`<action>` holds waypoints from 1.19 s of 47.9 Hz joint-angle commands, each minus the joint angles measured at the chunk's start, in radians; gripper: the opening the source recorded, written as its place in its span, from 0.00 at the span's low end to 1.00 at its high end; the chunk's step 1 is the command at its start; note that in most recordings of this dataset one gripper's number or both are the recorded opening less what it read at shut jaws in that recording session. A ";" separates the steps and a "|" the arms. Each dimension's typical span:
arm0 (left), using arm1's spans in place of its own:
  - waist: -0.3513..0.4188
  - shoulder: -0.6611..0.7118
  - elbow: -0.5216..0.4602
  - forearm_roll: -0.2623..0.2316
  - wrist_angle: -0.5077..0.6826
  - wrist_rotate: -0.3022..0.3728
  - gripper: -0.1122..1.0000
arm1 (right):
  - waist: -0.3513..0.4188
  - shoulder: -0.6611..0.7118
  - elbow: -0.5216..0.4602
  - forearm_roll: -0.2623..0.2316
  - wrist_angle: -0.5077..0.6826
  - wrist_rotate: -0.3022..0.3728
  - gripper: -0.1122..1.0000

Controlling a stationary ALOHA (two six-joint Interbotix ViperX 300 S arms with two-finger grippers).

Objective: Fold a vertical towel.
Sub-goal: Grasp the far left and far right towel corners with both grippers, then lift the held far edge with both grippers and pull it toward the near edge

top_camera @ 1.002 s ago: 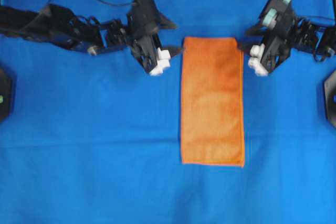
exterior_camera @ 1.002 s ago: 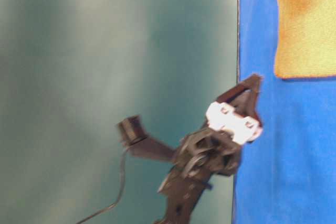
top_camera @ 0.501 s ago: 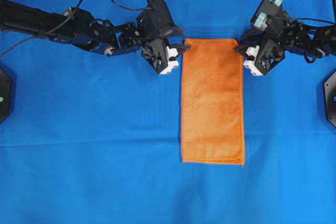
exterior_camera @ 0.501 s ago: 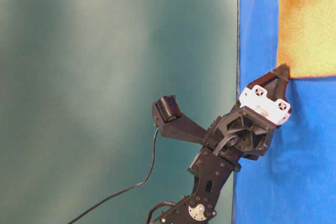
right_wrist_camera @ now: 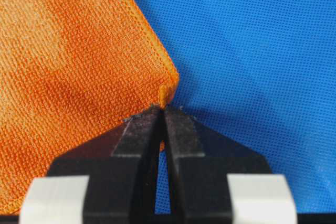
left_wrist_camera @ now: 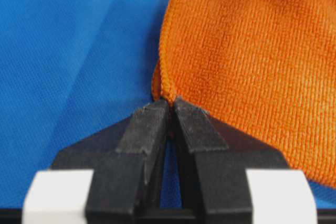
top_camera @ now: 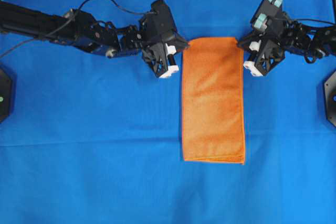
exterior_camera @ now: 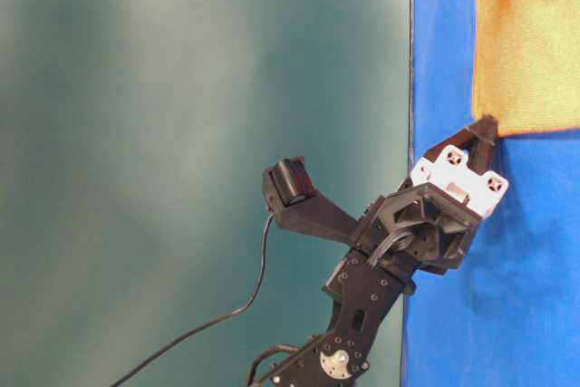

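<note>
The towel point(top_camera: 212, 98) is laid flat and lengthwise on the blue cloth point(top_camera: 105, 171) covering the surface, its short far edge between the two arms and its near edge well clear of both.

The left pincer point(left_wrist_camera: 170, 109) is pressed together on the towel's far left corner; only a thin nip of the stitched hem is seen between the tips. The right pincer point(right_wrist_camera: 161, 109) is pressed together on the far right corner, again with just a small tuck of edge caught.

Risks, as judged from here:
- Both holds are shallow. A corner could be pulled out of the tips once the cloth is lifted and its weight is taken, more likely on the right, where less fabric is seen between the tips.
- The towel looks layered. Only the top layer may have been caught, so the layers could be peeled apart rather than carried together.
- The blue cloth lies directly under the corners. Whether any has been pinched too cannot be told; if so, it would be dragged up.
- If the corners are carried unevenly toward the near edge, a skewed fold would be left.
</note>
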 commanded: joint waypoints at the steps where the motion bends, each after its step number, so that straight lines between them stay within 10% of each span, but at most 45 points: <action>1: 0.026 -0.051 -0.002 0.000 0.029 0.003 0.12 | -0.006 -0.023 -0.015 0.005 -0.003 0.002 0.12; 21: 0.115 -0.109 -0.034 0.000 0.044 0.052 0.12 | -0.118 -0.083 -0.052 -0.032 0.048 -0.048 0.12; 57: 0.034 -0.339 0.066 0.000 0.120 0.048 0.12 | -0.083 -0.316 -0.110 -0.038 0.270 -0.104 0.12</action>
